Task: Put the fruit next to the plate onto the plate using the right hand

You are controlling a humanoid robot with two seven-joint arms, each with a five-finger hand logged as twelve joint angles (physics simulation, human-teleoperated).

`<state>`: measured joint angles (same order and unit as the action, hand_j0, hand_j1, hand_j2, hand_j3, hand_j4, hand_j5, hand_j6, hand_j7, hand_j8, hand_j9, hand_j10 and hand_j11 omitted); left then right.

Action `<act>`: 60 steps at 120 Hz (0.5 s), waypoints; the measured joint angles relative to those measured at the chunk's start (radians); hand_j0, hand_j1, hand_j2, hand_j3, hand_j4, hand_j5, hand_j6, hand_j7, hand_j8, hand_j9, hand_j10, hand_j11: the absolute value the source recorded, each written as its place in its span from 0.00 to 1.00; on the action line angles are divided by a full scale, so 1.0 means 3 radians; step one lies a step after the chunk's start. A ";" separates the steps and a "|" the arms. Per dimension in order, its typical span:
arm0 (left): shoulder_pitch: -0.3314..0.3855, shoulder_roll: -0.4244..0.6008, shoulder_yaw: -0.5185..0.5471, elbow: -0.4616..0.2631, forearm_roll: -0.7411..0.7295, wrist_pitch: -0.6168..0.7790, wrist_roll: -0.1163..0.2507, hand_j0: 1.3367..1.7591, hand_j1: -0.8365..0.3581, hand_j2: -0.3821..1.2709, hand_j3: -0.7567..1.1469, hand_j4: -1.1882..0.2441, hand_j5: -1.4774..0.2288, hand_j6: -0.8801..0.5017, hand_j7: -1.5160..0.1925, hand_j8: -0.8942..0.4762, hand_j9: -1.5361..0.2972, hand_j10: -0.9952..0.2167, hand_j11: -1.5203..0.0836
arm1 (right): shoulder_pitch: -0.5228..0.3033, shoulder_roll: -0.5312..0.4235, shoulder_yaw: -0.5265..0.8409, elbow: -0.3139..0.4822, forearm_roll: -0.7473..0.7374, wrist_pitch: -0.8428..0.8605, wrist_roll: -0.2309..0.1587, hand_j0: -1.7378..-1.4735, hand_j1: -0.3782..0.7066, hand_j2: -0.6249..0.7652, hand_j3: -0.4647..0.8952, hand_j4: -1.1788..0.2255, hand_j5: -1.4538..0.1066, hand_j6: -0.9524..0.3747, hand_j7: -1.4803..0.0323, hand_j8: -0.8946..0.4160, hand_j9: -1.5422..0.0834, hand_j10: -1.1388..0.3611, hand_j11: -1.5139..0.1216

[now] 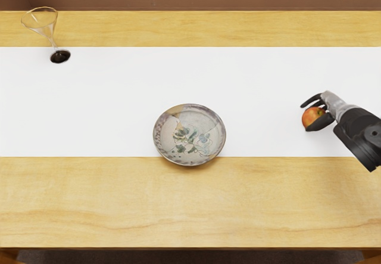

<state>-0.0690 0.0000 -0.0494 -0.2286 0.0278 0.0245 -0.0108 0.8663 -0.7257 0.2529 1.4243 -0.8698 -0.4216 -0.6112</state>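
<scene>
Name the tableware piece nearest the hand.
The round floral-patterned ceramic plate in the middle of the table; the clear stemmed glass stands at the far left corner, much farther from the right hand holding the red-yellow apple.

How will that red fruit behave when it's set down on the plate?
The fruit looks round, so it may roll when released. The plate seems dished, which should catch it. It looks firm, unlikely to squash under the fingers.
</scene>
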 joint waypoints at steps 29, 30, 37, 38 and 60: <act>0.0000 0.0000 0.0000 0.0000 0.0000 0.0000 0.0000 0.76 0.99 0.23 0.40 0.83 0.87 0.64 0.89 0.65 0.84 0.82 0.95 | 0.0004 0.0003 0.0022 0.0002 0.0036 0.0037 0.0000 0.33 0.56 0.50 0.34 0.39 0.40 0.38 0.43 0.41 0.43 0.41 0.41; 0.0000 0.0000 0.0000 0.0000 0.0000 0.0000 0.0000 0.76 0.99 0.23 0.40 0.83 0.87 0.64 0.89 0.65 0.84 0.82 0.95 | 0.0006 0.0003 0.0027 0.0002 0.0042 0.0038 0.0000 0.33 0.55 0.50 0.34 0.38 0.40 0.39 0.43 0.41 0.43 0.41 0.40; 0.0000 0.0000 0.0000 0.0000 0.0000 0.0000 0.0000 0.76 0.99 0.23 0.40 0.83 0.87 0.64 0.89 0.65 0.84 0.82 0.95 | 0.0014 0.0002 0.0135 0.0006 0.0094 0.0084 -0.0002 0.33 0.55 0.51 0.34 0.38 0.38 0.38 0.42 0.41 0.42 0.41 0.40; 0.0000 0.0000 0.0000 0.0000 0.0000 0.0000 0.0000 0.76 0.99 0.23 0.40 0.83 0.87 0.64 0.89 0.65 0.84 0.82 0.95 | 0.0015 0.0003 0.0159 0.0007 0.0100 0.0098 -0.0002 0.33 0.55 0.52 0.34 0.38 0.38 0.38 0.42 0.41 0.42 0.41 0.39; 0.0000 0.0000 0.0000 0.0000 0.0000 0.0000 0.0000 0.76 0.99 0.23 0.40 0.83 0.87 0.64 0.89 0.65 0.84 0.82 0.95 | 0.0131 0.0187 0.0656 0.0089 0.0158 0.0459 -0.0002 0.33 0.54 0.53 0.34 0.37 0.36 0.36 0.40 0.41 0.40 0.41 0.38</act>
<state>-0.0690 0.0000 -0.0494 -0.2286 0.0278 0.0245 -0.0108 0.9056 -0.6695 0.4498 1.4509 -0.8224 -0.2838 -0.6118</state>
